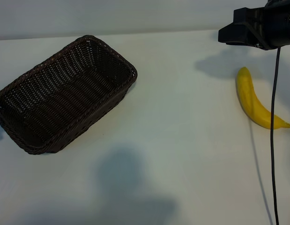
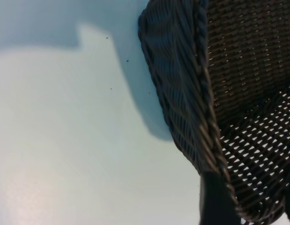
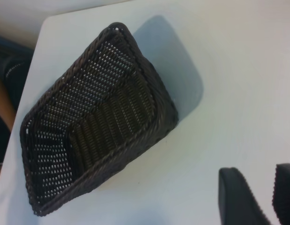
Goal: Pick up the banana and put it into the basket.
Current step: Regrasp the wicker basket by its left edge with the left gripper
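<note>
Right claw (image 3: 259,197) hangs empty, fingers parted; left claw (image 2: 215,201) barely visible.

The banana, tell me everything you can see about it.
The banana is a single curved, bright yellow, unpeeled fruit with a smooth skin. It lies flat on the white table at the right side of the exterior view, one rounded end toward the back, its pointed tip toward the right edge. Nothing touches it; a black cable crosses in front of it. The basket sits far off.
</note>
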Available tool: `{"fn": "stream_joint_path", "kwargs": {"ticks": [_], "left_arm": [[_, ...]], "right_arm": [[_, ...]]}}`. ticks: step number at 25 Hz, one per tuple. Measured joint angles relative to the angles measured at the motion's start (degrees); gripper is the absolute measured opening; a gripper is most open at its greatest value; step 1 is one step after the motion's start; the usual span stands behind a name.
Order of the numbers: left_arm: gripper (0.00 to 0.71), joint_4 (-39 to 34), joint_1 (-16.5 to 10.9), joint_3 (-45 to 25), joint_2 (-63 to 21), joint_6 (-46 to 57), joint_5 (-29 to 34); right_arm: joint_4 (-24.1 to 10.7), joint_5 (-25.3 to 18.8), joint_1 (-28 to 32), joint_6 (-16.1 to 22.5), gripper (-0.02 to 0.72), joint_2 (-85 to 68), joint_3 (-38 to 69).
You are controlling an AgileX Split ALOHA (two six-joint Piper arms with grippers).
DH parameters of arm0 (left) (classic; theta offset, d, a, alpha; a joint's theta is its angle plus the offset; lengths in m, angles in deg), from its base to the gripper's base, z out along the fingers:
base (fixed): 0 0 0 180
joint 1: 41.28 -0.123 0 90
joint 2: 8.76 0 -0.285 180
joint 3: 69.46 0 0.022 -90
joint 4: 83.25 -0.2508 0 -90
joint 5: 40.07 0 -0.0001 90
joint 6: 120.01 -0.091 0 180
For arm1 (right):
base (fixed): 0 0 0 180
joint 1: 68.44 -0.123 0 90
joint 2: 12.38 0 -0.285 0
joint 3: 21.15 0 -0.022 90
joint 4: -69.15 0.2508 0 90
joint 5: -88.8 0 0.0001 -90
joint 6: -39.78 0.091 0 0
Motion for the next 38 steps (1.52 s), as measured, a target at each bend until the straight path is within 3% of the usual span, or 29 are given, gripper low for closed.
{"fn": "stream_joint_path", "kwargs": {"ticks": [4, 12, 17, 26, 38], "left_arm": [[0.481, -2.21, 0.00, 1.93, 0.00, 2.30, 0.28], [0.477, -9.41, -0.04, 2.00, 0.21, 7.70, -2.27], [0.471, -9.65, -0.06, 2.02, 3.98, 8.20, -3.57], [0.471, -0.89, -0.11, 2.02, 6.45, 0.31, -5.18], [0.471, 2.28, -0.11, 2.02, 11.33, -1.55, -6.12]], "right_arm": [[0.00, 0.00, 0.00, 0.00, 0.240, 0.00, 0.00], [0.00, 0.00, 0.00, 0.00, 0.240, 0.00, 0.00], [0.00, 0.00, 0.00, 0.00, 0.240, 0.00, 0.00], [0.00, 0.00, 0.00, 0.00, 0.240, 0.00, 0.00], [0.04, 0.00, 0.00, 0.00, 0.240, 0.00, 0.00]]}}
